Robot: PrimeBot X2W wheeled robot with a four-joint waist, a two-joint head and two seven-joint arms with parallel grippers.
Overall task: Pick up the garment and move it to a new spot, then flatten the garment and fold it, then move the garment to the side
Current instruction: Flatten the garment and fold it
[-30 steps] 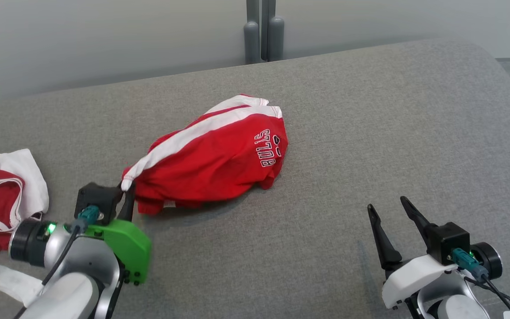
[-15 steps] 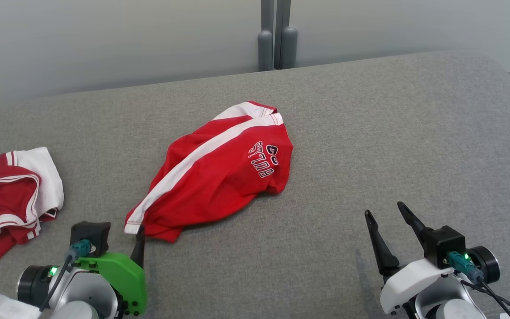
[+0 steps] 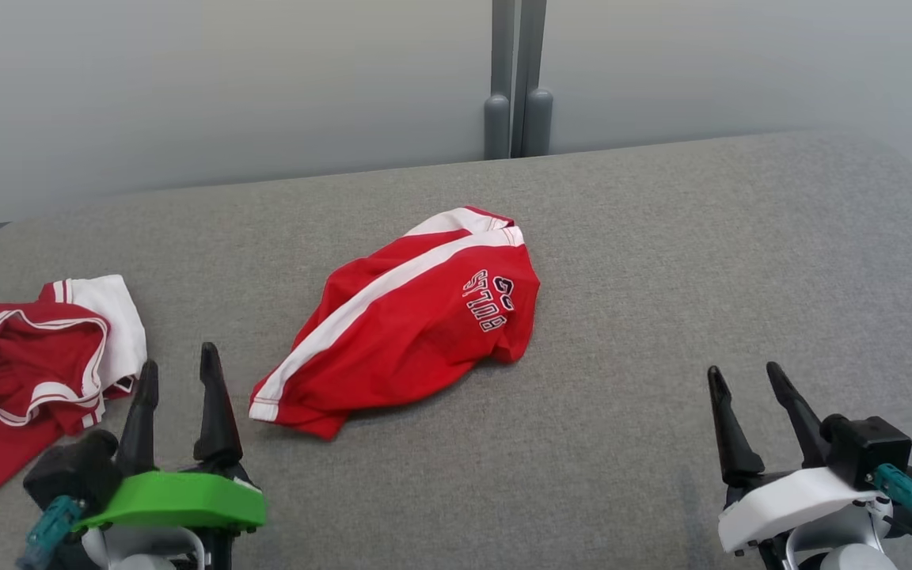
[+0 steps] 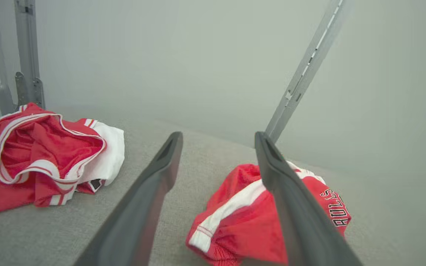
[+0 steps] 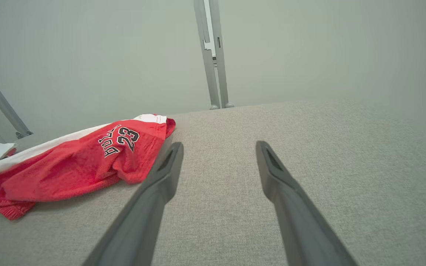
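Lying loose midway across the grey fabric-covered table [image 3: 662,277], the crumpled red-and-white mesh shorts [image 3: 408,332] await flattening.
The central spot likely leaves room for spreading; a second bunched red-and-white garment [image 3: 28,364] sits well apart at the left. Green-shelled left end effector [image 3: 177,358] and white-shelled right end effector [image 3: 742,369] hover, fingers parted, empty. A second ago the left pinched the shorts' white-trimmed corner; now it has let go.

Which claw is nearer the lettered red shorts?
Left. The left claw sits just off the shorts, by their near corner; the right claw is farther away on their right.
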